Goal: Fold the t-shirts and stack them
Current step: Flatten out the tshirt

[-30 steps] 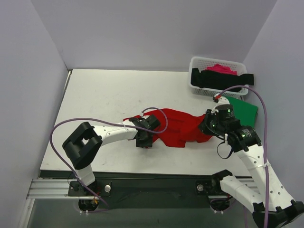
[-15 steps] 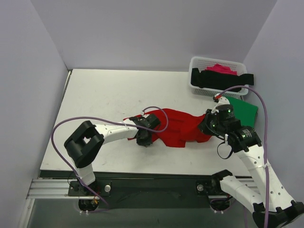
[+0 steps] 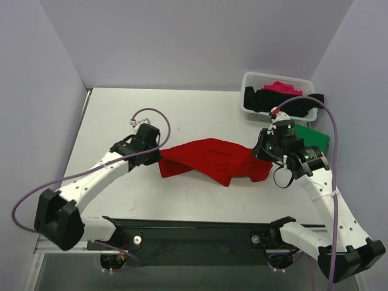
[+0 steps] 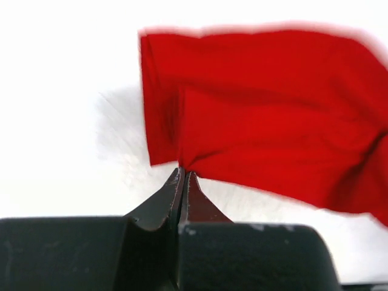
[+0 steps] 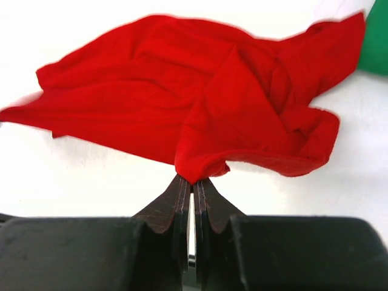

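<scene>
- Top external view: red t-shirt (image 3: pixel 209 159) drawn out left to right across the middle of the table (image 3: pixel 151 109), held at both ends.
- Same view, left end: left gripper (image 3: pixel 160 159) clenched on the left edge of the red t-shirt, the arm reaching in from the near left corner.
- Same view, right end: right gripper (image 3: pixel 264 160) clenched on the bunched right end of the red t-shirt.
- Same view, right side: green t-shirt (image 3: pixel 316 140) lying flat on the table just beyond the right arm and partly hidden by it, apart from the red t-shirt.
- Same view, far right corner: white lattice basket (image 3: pixel 247 82) holding a black t-shirt (image 3: pixel 260 100) draped over its right rim, with a pink t-shirt (image 3: pixel 282 88) behind the black one.
- Left wrist view: left gripper (image 4: pixel 183 177) with jaws pressed tight together, pinching a corner of the red t-shirt (image 4: pixel 267 127). Cloth fanning out far and to the right in two overlapping layers, its outline blurred, a soft shadow on the white table (image 4: pixel 60 91) beneath.
- Left wrist view, height: this end clears the table.
- Right wrist view: right gripper (image 5: pixel 193 180) with jaws closed to a thin slit, grasping a gathered fold of the red t-shirt (image 5: pixel 182 91).
- Right wrist view, beyond the jaws: cloth crumpled near the fingertips and stretching away to the left. Edge of the green t-shirt (image 5: pixel 376 48) at the far right, just beside a red corner.
</scene>
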Robot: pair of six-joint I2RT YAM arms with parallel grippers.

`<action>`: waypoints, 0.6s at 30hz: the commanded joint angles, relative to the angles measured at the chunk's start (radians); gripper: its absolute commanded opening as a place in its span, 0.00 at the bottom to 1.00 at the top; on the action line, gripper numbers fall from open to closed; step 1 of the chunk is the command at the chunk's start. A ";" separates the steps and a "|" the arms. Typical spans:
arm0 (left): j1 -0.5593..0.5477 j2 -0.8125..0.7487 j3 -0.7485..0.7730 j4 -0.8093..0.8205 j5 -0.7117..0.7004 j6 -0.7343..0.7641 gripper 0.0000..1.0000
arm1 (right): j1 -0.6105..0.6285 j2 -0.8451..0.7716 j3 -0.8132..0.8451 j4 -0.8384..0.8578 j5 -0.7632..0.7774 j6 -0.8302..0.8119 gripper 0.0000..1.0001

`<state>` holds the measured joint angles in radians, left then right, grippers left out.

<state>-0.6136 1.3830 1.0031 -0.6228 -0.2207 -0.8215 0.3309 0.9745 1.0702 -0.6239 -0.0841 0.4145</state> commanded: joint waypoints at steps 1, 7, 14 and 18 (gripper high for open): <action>0.139 -0.151 0.035 -0.006 -0.036 0.053 0.00 | -0.026 0.075 0.137 0.021 0.017 -0.051 0.00; 0.273 -0.222 0.308 -0.110 -0.071 0.192 0.00 | -0.082 0.214 0.396 0.024 -0.034 -0.066 0.00; 0.299 -0.352 0.564 -0.120 -0.222 0.213 0.00 | -0.092 0.239 0.730 0.032 -0.074 -0.095 0.00; 0.299 -0.510 0.575 -0.039 -0.337 0.222 0.00 | -0.087 0.191 0.806 0.065 -0.083 -0.128 0.00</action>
<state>-0.3206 0.9821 1.5425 -0.7296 -0.4213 -0.6304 0.2420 1.2186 1.8191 -0.6056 -0.1429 0.3290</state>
